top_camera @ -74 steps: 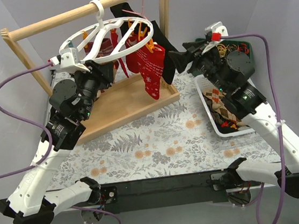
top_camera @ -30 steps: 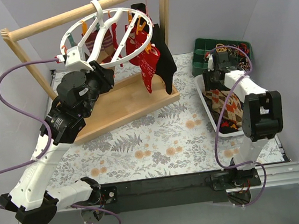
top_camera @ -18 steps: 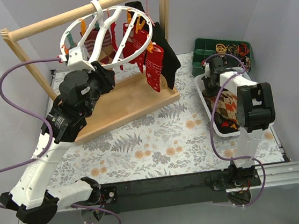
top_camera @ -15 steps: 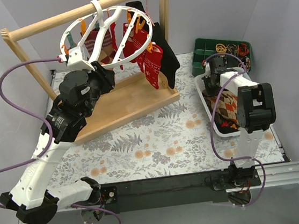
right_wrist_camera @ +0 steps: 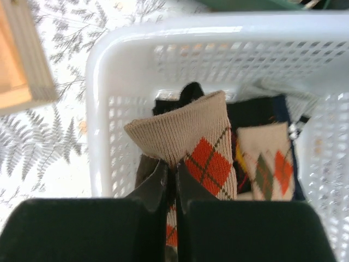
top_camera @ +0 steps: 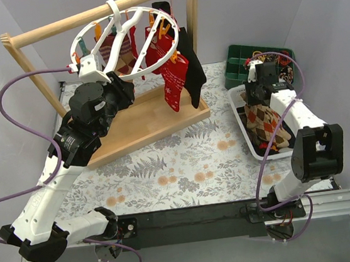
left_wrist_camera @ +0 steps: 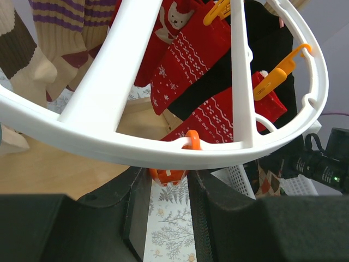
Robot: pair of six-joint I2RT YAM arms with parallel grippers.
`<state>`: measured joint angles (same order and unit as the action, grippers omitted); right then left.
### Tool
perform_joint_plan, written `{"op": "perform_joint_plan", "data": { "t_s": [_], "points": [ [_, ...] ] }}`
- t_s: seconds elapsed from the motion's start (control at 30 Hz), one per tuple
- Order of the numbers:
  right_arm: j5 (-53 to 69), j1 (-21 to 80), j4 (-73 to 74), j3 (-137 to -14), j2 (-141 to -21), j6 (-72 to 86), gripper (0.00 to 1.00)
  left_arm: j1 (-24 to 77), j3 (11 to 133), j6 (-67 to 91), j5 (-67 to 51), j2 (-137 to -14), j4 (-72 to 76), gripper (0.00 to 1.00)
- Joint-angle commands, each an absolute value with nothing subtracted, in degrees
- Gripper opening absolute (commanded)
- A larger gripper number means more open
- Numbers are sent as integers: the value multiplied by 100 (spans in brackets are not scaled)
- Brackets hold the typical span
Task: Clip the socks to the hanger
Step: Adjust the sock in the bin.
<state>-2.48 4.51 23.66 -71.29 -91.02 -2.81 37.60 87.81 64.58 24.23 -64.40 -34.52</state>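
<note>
The white round hanger (left_wrist_camera: 109, 82) hangs by its hook from the wooden rail. Red Christmas socks (top_camera: 176, 83) and striped brown-and-cream socks (left_wrist_camera: 60, 49) are clipped to it. My left gripper (left_wrist_camera: 169, 177) reaches up under the ring's near rim, its fingers shut on an orange clip (left_wrist_camera: 170, 176) there. Over the white basket (right_wrist_camera: 98, 65) at the right, my right gripper (right_wrist_camera: 175, 172) is shut on the cuff of a cream-and-orange argyle sock (right_wrist_camera: 210, 158). More argyle socks (right_wrist_camera: 267, 164) lie in the basket.
A large black garment (top_camera: 195, 72) hangs behind the red socks on a thin pink wire hanger. The wooden rail frame (top_camera: 86, 18) stands on a wooden base (top_camera: 148, 118) at the back left. A green bin (top_camera: 239, 57) sits behind the basket.
My right arm left the hanger, went to the basket and shut on the argyle sock's cuff. The left gripper tilted the hanger's ring and has held still since. The red sock swings.
</note>
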Motion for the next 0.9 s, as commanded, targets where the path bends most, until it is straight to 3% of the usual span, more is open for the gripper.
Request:
{"op": "perform_joint_plan", "data": {
  "t_s": [0.0,0.37,0.6,0.87],
  "points": [
    [359,422,2067,-6628,-8509,-44,1,3744,8930,6434,2391,-6407,-3674,0],
    [1029,422,1652,-6372,-7296,-44,1,3744,8956,6478,2268,-6416,-3647,0],
    [729,396,1925,-5951,-7435,369,1,3744,8939,6530,2188,-6381,-3656,0],
    [2211,404,1486,-5502,-6682,71,1,3744,9009,6530,2136,-6407,-3683,0]
  ]
}}
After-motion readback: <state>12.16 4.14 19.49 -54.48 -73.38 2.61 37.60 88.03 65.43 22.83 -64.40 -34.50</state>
